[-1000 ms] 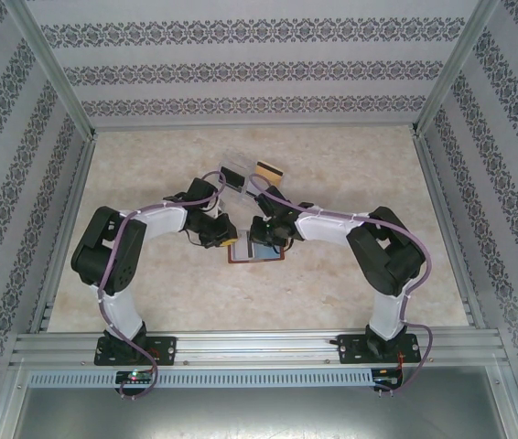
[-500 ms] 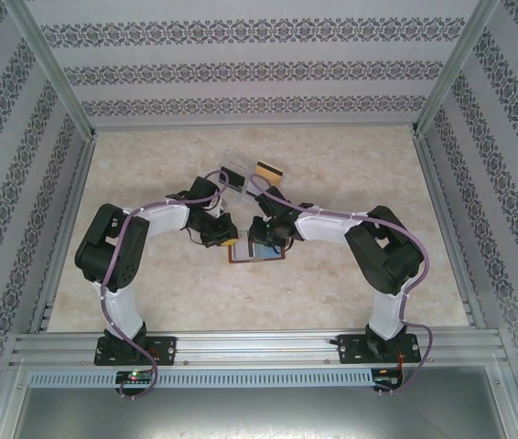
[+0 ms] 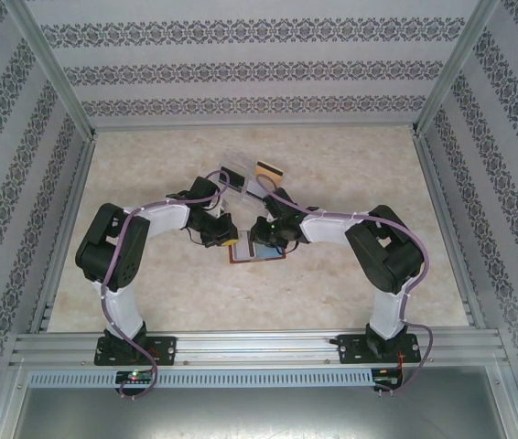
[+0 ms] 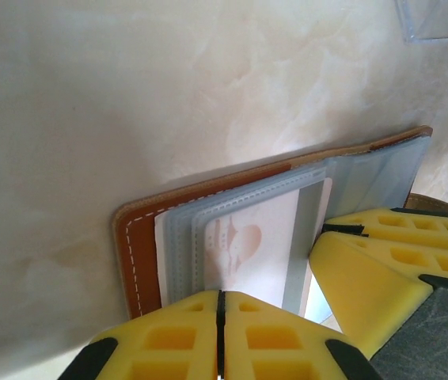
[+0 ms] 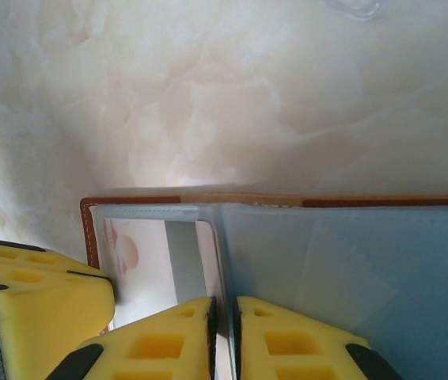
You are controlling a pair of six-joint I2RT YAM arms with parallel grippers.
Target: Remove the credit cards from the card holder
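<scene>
The brown card holder [image 3: 274, 255] lies open on the table between both grippers, its blue-grey pockets [image 5: 351, 261] facing up. A white credit card [image 4: 263, 245] with a reddish print sits in the left pocket, inside the stitched brown cover [image 4: 133, 253]. My left gripper [image 3: 227, 238] is shut, its tips [image 4: 220, 294] at that pocket's near edge with nothing visible between them. My right gripper [image 3: 261, 240] is slightly open, closing around a thin edge at the centre fold [image 5: 224, 305], seemingly the white card's [image 5: 141, 269] right edge. Another credit card [image 3: 271, 170], yellow-orange with a dark stripe, lies on the table further back.
A clear plastic tray [image 3: 232, 172] stands just behind the grippers, next to the loose card. In the left wrist view the right gripper's yellow fingers [image 4: 366, 269] crowd in from the right. Metal frame rails and patterned walls border the marble-look table [image 3: 149, 165].
Both grippers stay at the card holder. The right wrist has shifted slightly, and a little more of the blue-grey inside shows from above.
</scene>
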